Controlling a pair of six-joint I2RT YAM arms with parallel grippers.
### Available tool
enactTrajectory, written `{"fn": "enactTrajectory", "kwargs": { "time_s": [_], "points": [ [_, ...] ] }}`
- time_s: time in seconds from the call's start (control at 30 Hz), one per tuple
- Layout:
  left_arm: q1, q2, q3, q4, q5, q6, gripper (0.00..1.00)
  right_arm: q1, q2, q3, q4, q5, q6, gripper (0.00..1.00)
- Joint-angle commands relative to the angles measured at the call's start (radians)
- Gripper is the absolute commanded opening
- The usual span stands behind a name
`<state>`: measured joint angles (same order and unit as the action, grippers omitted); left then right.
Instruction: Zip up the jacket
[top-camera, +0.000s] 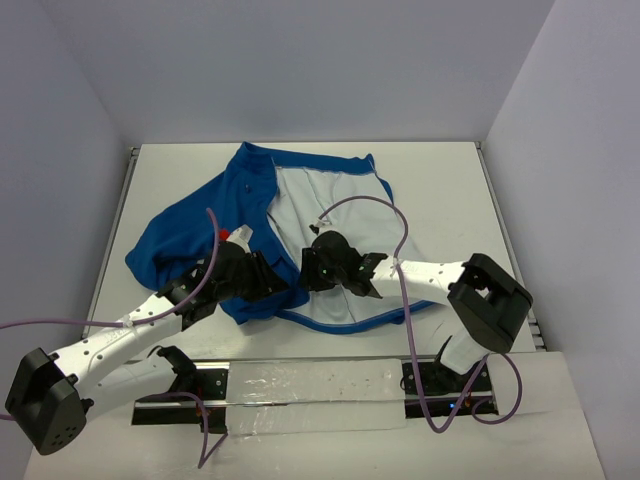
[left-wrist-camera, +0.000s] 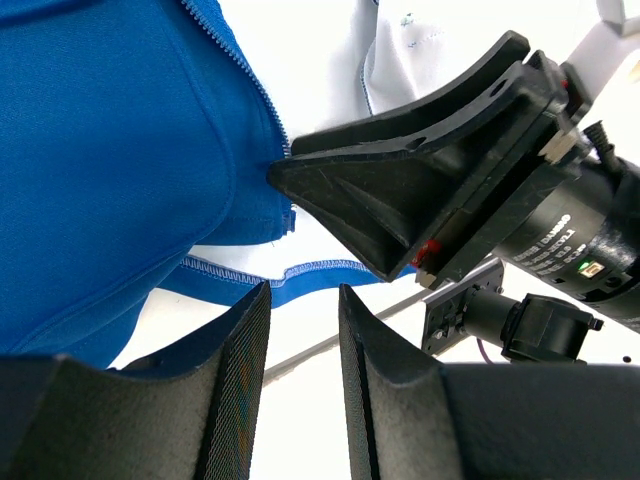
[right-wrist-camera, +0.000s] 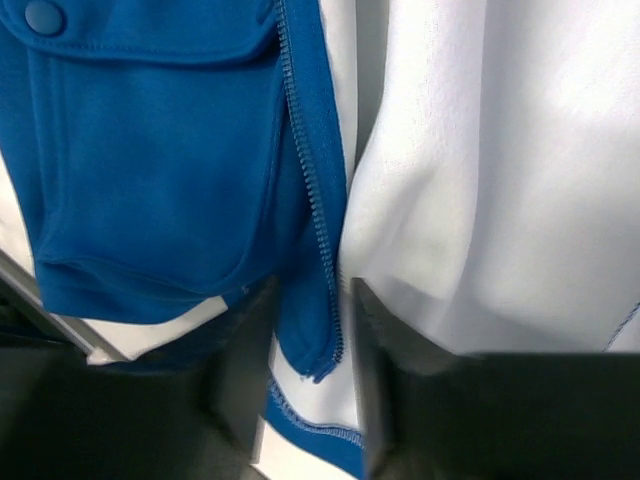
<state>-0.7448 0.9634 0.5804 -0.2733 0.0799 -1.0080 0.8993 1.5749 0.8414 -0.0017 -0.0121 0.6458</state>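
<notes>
- Currently the jacket (top-camera: 190, 230) lies unzipped and spread open on the counter (top-camera: 450, 190). Its blue front panel is at the left, and its white lining (right-wrist-camera: 500, 200) is bared at centre and right.
- The right gripper (right-wrist-camera: 310, 390) is open, its fingers blurred either side of the bottom end of the zipper teeth (right-wrist-camera: 310, 180). If it closes off-centre, it may pinch only hem or lining, and the tape would likely slip out.
- The left gripper (left-wrist-camera: 303, 370) is open with nothing in it, just beside the same hem. With the grippers this close, a careless reach could knock them together.
- The mating zipper half shows in neither wrist view. Pulling now would probably only drag the soft fabric.
</notes>
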Motion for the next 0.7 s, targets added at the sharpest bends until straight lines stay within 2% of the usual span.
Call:
{"fn": "enactTrajectory", "kwargs": {
  "time_s": [0.0, 0.1, 0.37, 0.67],
  "points": [
    [-0.002, 0.005, 0.022, 0.039, 0.002, 0.016, 0.39, 0.021, -0.011, -0.023, -0.004, 0.006, -0.003, 0.35],
    [-0.002, 0.006, 0.024, 0.037, 0.001, 0.019, 0.4, 0.043, -0.016, -0.027, 0.025, -0.003, 0.0, 0.27],
    [-0.003, 0.011, 0.024, 0.043, 0.005, 0.019, 0.39, 0.064, -0.021, -0.017, 0.019, 0.001, -0.001, 0.22],
    [-0.004, 0.003, 0.022, 0.036, 0.0, 0.017, 0.39, 0.064, 0.048, 0.025, 0.006, 0.008, -0.006, 0.39]
  ]
}}
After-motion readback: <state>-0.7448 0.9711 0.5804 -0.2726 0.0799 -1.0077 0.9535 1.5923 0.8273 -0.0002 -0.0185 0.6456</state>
